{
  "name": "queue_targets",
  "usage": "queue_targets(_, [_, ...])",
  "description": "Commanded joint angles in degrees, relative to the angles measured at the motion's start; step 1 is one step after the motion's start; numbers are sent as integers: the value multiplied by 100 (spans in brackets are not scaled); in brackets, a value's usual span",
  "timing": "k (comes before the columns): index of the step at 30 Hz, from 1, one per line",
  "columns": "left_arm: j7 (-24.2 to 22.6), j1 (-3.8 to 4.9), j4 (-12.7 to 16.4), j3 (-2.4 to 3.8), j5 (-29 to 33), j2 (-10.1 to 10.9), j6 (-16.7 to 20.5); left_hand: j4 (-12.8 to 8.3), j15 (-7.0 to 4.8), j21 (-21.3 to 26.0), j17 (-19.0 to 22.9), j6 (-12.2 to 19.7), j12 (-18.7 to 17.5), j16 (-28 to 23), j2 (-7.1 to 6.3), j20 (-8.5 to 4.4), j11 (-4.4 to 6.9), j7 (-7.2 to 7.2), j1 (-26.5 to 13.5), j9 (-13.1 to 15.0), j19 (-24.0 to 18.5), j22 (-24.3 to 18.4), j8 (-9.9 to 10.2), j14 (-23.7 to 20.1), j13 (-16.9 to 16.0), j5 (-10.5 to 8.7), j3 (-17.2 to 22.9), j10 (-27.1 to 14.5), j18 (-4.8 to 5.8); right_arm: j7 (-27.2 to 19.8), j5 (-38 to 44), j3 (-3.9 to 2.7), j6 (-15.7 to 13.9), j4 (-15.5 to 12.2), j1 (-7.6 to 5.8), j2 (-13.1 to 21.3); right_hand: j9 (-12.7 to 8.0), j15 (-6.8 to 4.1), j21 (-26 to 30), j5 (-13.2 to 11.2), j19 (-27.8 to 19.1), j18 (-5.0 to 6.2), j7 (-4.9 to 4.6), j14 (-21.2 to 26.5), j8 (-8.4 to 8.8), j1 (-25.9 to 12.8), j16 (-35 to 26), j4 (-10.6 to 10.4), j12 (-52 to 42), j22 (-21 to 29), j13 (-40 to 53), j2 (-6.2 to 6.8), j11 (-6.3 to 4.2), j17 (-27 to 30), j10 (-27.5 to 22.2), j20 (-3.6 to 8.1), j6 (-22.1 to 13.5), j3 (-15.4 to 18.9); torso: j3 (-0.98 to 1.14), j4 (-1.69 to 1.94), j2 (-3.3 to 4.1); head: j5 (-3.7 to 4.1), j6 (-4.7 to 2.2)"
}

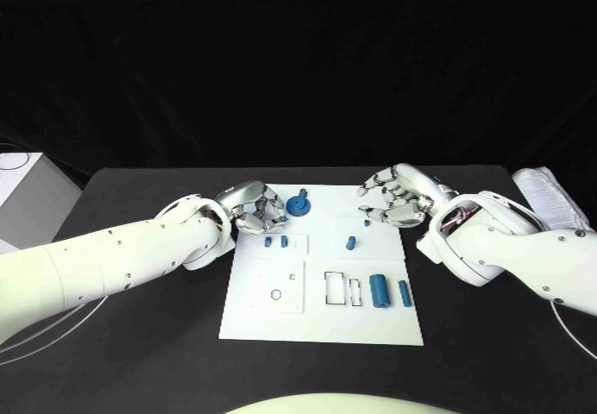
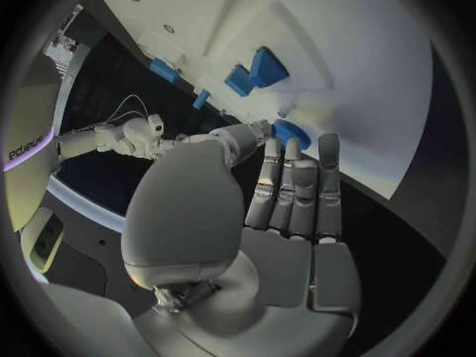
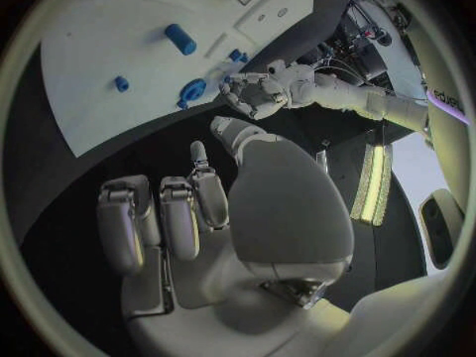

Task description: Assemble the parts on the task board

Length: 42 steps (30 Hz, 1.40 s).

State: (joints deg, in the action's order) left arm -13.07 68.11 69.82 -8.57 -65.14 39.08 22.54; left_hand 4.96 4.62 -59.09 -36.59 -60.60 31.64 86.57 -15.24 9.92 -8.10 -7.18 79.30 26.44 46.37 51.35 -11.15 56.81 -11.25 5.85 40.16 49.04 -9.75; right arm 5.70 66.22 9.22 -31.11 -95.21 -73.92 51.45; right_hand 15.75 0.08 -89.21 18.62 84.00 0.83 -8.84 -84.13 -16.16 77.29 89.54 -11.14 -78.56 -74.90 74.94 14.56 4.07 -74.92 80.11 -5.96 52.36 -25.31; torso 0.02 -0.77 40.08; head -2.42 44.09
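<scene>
The white task board point(image 1: 255, 315) lies mid-table. At its far edge stands a round blue part with a knob point(image 1: 300, 204). Two small blue pieces point(image 1: 276, 241) and another point(image 1: 351, 242) lie further in, and blue cylinders point(image 1: 391, 291) lie near the right edge beside a rectangular slot point(image 1: 335, 288). My left hand point(image 1: 255, 207) hovers over the board's far left corner, holding a small blue piece; its fingertips point(image 2: 297, 147) are close to the round part point(image 2: 290, 132). My right hand point(image 1: 399, 197) hovers over the far right corner with loosely bent fingers point(image 3: 163, 222), holding nothing, apart from the round part point(image 3: 193, 91).
A white ribbed object point(image 1: 548, 194) lies at the table's far right edge. A white box point(image 1: 25, 203) with a cable stands off the table's left side. Bare black table borders the board on both sides.
</scene>
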Motion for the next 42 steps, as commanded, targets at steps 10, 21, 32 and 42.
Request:
queue_targets(10, [61, 0, 23, 6, -105, -19, -176, -65, -49, -61, -23, -112, 137, 53, 93, 29, 75, -15, 3, 12, -6, 34, -24, 51, -70, -12, 7, -3, -84, -22, 57, 0, 41, -14, 5, 11, -5, -31, 21, -6, 550, -56, 3, -543, -25, -49, -31, 0, -3, -1444, 468, -8, -13, -1348, 18, 23, -24, -33, 0, 3, 1, 7, 5])
queue_targets(21, [89, 0, 33, 5, -130, -9, -228, -69, -58, -68, -13, -130, 164, 55, 102, 23, 86, -20, 1, 16, -8, 40, -32, 47, -84, -14, 5, 5, -84, -24, 57, 0, 36, -13, 5, 12, -5, -31, 21, -6, 550, -56, 3, -543, -25, -49, -31, 0, -3, -1444, 468, -8, -13, -1348, 18, 23, -24, -33, -2, 7, 1, 3, 8])
queue_targets(32, [159, 0, 30, 5, -141, -1, -307, -72, -63, -71, 9, -135, 174, 54, 104, 20, 93, -26, 2, 18, -9, 43, -33, 34, -89, -14, 5, 5, -85, -25, 57, 0, 34, -11, 5, 12, -5, -31, 21, -6, 550, -56, 3, -543, -25, -49, -31, 0, -3, -1444, 468, -8, -13, -1348, 18, 23, -24, -33, -2, 8, 1, 4, 12])
queue_targets(42, [331, 0, 21, 5, -241, -4, -379, -84, -76, -78, 33, -138, 193, 52, 120, 10, 107, -44, 14, 18, -11, 49, -33, 19, -99, -14, 12, -2, -86, -27, 57, 0, 30, -14, 5, 17, -7, -33, 26, -7, 548, -55, 4, -542, -33, -62, -33, 2, -2, -1440, 462, 1, -15, -1345, 20, 25, -25, -42, 0, 3, 1, -3, 17])
